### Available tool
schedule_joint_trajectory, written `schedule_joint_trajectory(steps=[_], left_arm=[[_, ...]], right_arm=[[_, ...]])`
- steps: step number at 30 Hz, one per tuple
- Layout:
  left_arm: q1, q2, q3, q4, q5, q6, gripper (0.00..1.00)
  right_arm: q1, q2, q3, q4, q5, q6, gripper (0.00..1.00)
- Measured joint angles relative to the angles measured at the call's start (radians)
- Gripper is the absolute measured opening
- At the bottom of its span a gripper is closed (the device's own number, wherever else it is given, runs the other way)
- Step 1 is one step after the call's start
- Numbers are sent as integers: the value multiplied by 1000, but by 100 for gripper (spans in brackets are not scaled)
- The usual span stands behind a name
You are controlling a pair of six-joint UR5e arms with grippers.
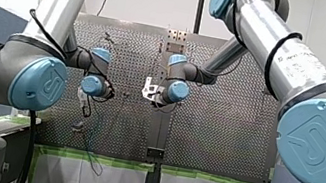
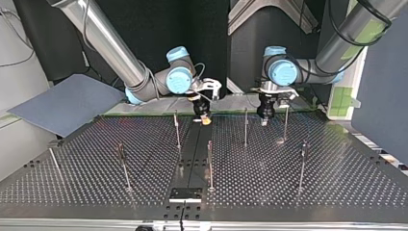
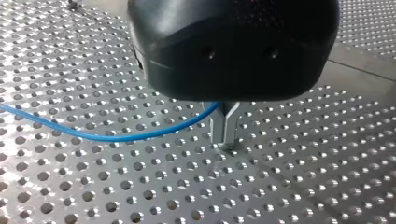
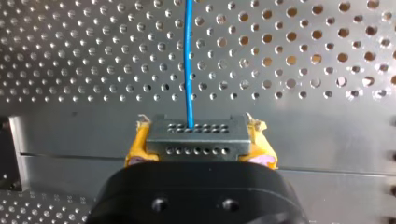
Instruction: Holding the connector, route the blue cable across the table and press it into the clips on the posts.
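A grey connector with rows of small holes sits between my right gripper's yellow pads, which are shut on it above the table. The blue cable leaves the connector and runs straight ahead over the perforated plate. In the left wrist view the blue cable curves in from the side and ends at the metal fingers of my left gripper, which are closed together with their tips at the table. In the top view my right gripper and my left gripper stand side by side at the far edge.
Several thin upright posts stand on the perforated table, among them one near my right gripper, two beside my left gripper, and one in the middle. A dark plate lies at the near edge.
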Motion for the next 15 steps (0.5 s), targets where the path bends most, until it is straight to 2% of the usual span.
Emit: schedule_joint_trajectory(steps=[10, 15], left_arm=[[5, -57, 73, -21, 13, -5, 1], [6, -67, 114, -25, 13, -5, 1]], right_arm=[[-25, 0, -9, 1, -1, 0, 0], [-37, 0, -21, 2, -1, 0, 0]])
